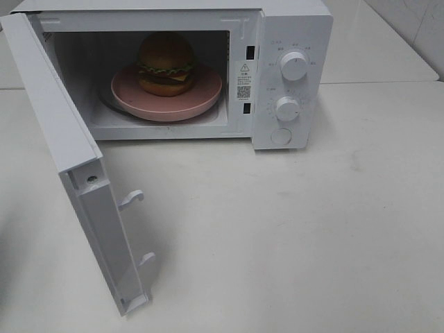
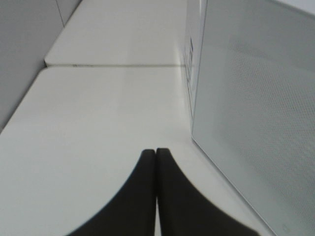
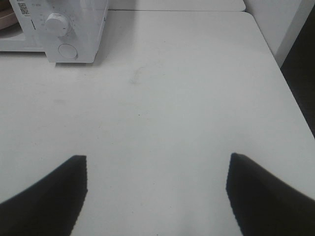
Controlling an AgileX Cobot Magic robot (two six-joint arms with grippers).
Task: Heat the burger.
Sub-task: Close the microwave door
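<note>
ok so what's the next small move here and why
Probably push the door shut with the left gripper. The burger already sits on the pink plate inside the microwave, the door stands wide open, and the left gripper, closed and holding nothing, appears to be next to the door's outer face.

Bright, even light; soft shadow beside the microwave [image 1: 291, 69]; left wrist view slightly blurred.

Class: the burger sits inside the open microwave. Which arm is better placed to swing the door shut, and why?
Left, probably. The left gripper, shut, sits beside the door's outer face, ready to push. The right gripper hangs open over the table on the microwave's knob side, away from the door.
</note>
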